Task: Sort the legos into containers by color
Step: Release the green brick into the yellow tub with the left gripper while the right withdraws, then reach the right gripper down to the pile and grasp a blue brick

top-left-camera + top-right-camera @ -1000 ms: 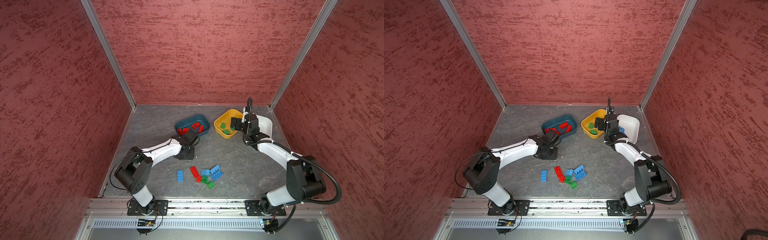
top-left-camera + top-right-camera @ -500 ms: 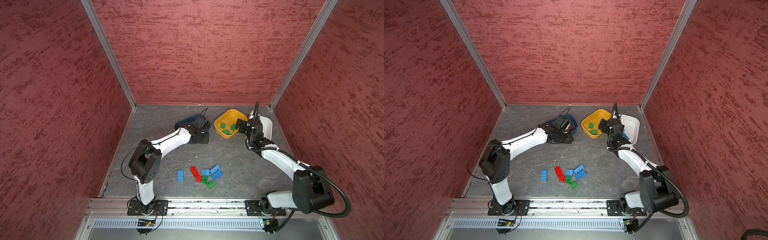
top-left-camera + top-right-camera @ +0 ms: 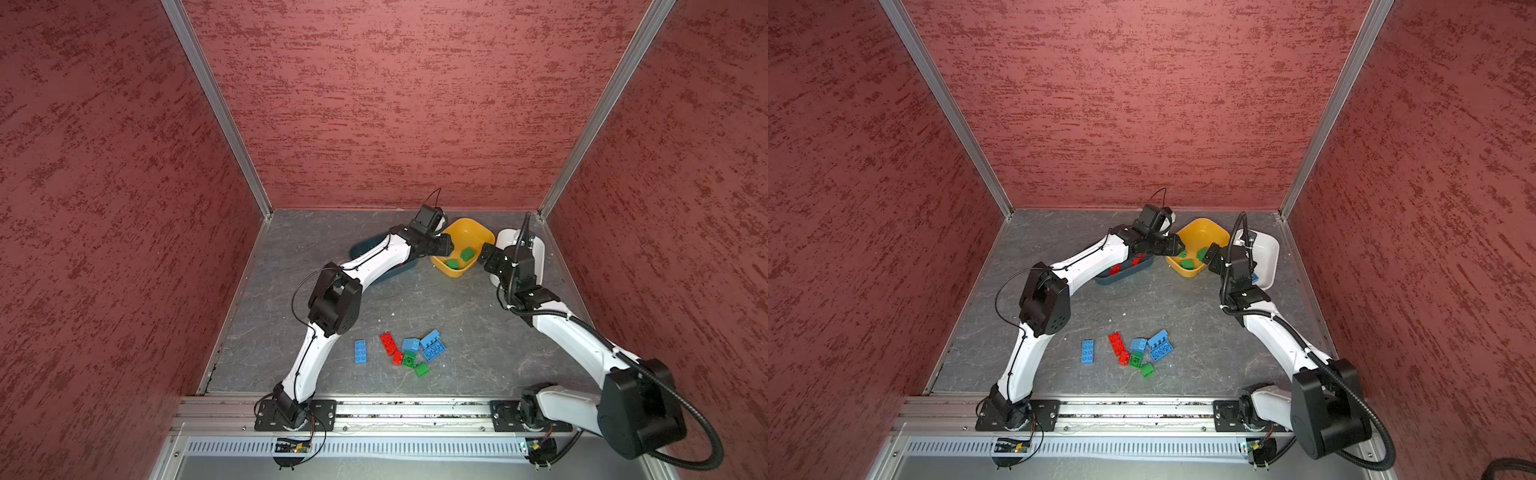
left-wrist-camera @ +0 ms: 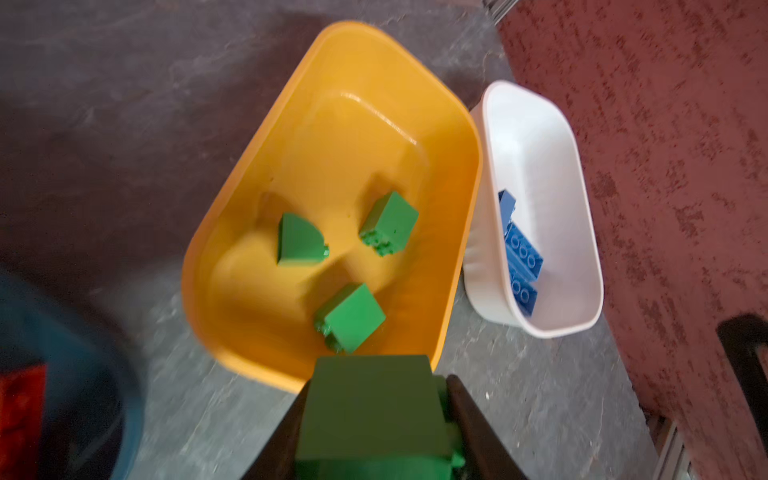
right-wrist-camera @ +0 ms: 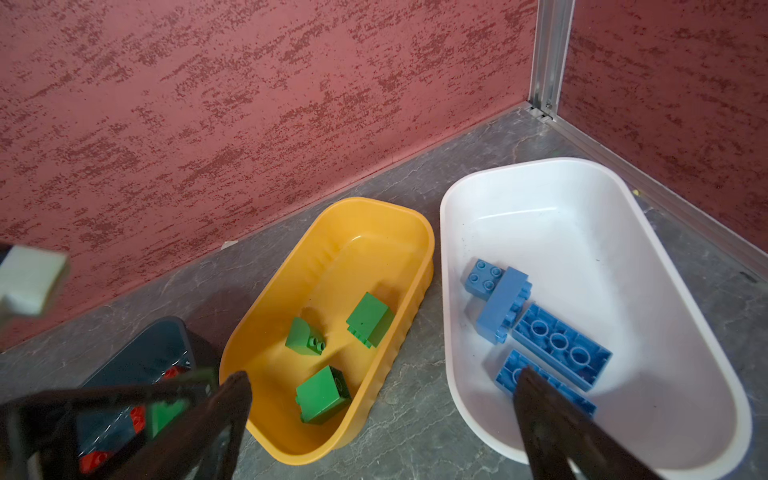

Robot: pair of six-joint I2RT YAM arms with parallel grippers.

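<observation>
Teal tub (image 3: 1105,280): far left of the row, red bricks (image 3: 1115,270) inside, partly under the left arm (image 3: 1092,259).
Loose pile (image 3: 409,351): red, green and blue legos on the table (image 3: 291,249) near the front, well apart from the row.
Left gripper (image 4: 374,390): jaws narrow, clamped on a green brick (image 4: 370,419), just short of the rim of the yellow tub (image 4: 353,137).
Yellow tub: three green bricks (image 4: 353,318) lie in its front half. Carry the held one past the rim, lower it, then open (released here, it would likely clip the rim).
Right gripper (image 5: 382,388): wide and empty, above the gap between the yellow tub and the white tub (image 5: 561,216). Keep the arms apart.
White tub: far right, blue bricks (image 5: 557,340) inside.
</observation>
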